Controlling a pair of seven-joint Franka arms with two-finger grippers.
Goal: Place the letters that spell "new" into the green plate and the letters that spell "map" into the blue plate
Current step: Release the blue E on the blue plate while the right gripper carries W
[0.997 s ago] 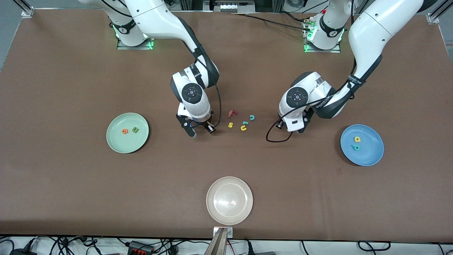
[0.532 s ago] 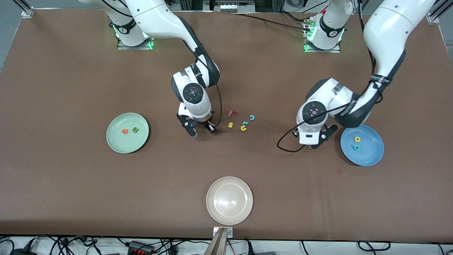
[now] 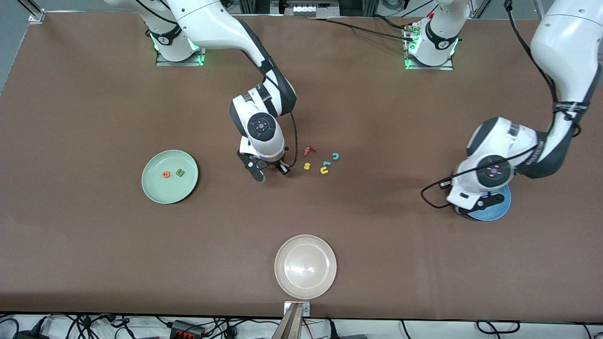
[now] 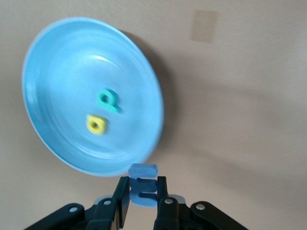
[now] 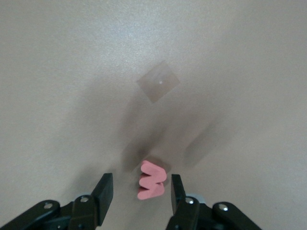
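The left tool [image 4: 143, 203] hangs over the rim of the blue plate [image 4: 57, 62], clenched on the blue "m" [image 4: 143, 184]; in the front view the arm's wrist covers most of that plate [image 3: 499, 211], so the tool, the "m" and the plate's contents are hidden there. The left wrist view shows the yellow "a" [image 4: 96, 124] and teal "p" [image 4: 108, 100] lying in the plate.

The right tool [image 5: 139, 199] sits low over the desk [image 3: 94, 94] beside the loose cluster, fingers [image 5: 103, 190] spread with the pink "w" [image 5: 152, 180] between them; whether they touch it is hard to tell. The front view hides the "w" under the tool [image 3: 268, 172].

The orange "e" [image 3: 166, 174] and green "n" [image 3: 180, 173] lie in the green plate [image 3: 155, 188]. A red "f" [image 3: 308, 150], yellow "s" [image 3: 307, 165], yellow "u" [image 3: 324, 170], teal "c" [image 3: 335, 156] and a small teal piece [image 3: 326, 163] too small to read stay on the desk. A beige plate [image 3: 282, 278] is nearest the front camera
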